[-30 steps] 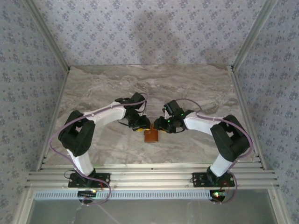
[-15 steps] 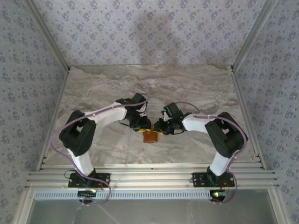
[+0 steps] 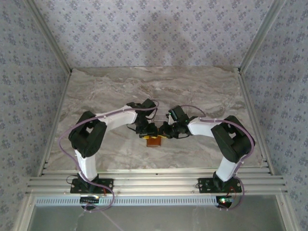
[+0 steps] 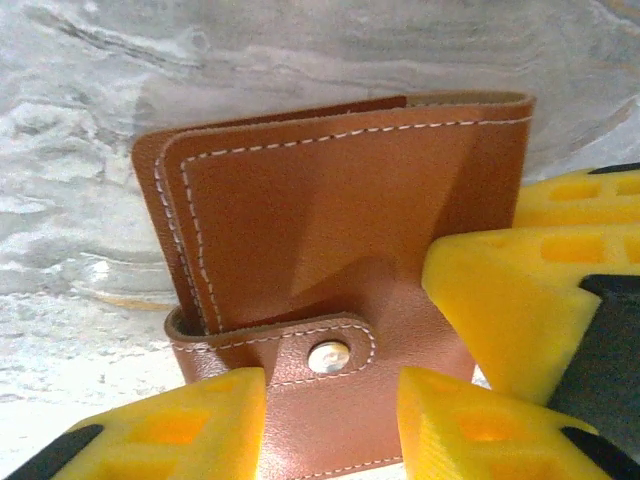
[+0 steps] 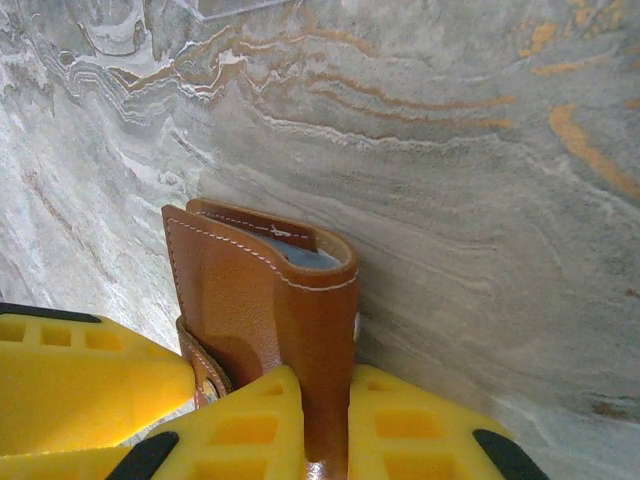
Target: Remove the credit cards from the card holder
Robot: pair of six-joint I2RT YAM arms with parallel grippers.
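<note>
The wallet [image 4: 340, 220] sat near the middle of the counter [image 3: 106, 96], just in front of the two arms, whose wrists met over it from either side. It was folded closed, brown leather with white stitching, and its strap [image 4: 290, 340] wrapped over the edge and was fastened by a metal snap [image 4: 328, 355]. The right jaws were clenched on the wallet's folded edge, with the yellow right pads [image 5: 400, 430] pressed against the leather on both sides and only the thin fold between them. A sliver of pale lining [image 5: 305, 258] showed at the wallet's far end. The left jaws stood open at the strap end, with both left pads [image 4: 190, 425] in front of the wallet's face, not gripping it. I could not tell whether the wallet rested on the counter or hung just clear of it.
</note>
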